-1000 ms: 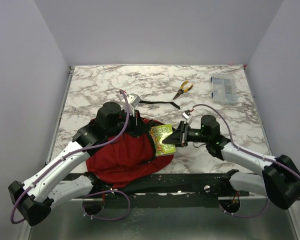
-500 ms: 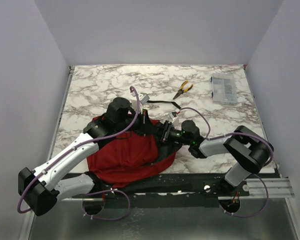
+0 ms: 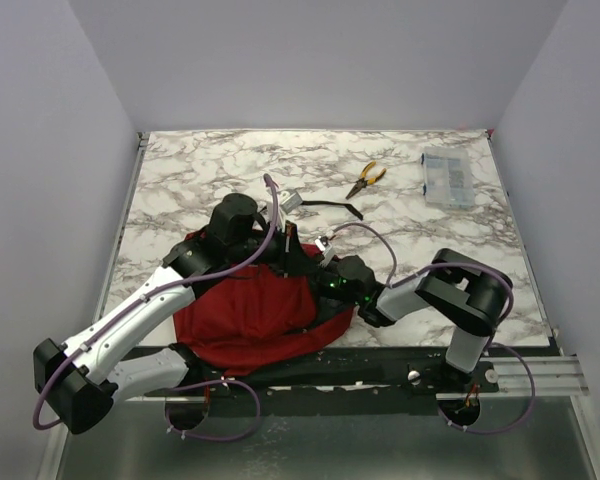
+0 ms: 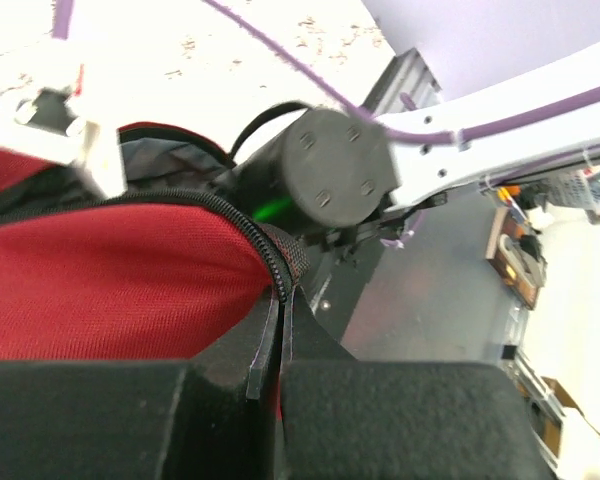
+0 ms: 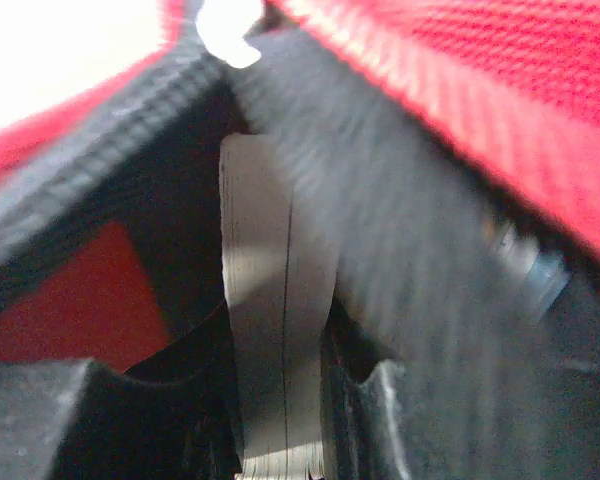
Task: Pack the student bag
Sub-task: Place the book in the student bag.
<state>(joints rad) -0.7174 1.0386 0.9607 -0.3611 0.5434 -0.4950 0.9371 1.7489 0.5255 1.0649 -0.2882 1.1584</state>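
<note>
Our left hand pressed together on the zipper edge of the student bag, our right hand inside its opening, pinching a book, marble bench beneath

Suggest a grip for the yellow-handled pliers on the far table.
Come from straight above and pinch the pliers across the neck, just behind the dark nose. They lie flat on the table and the yellow handles splay apart, so the neck is the narrowest solid part.
</note>
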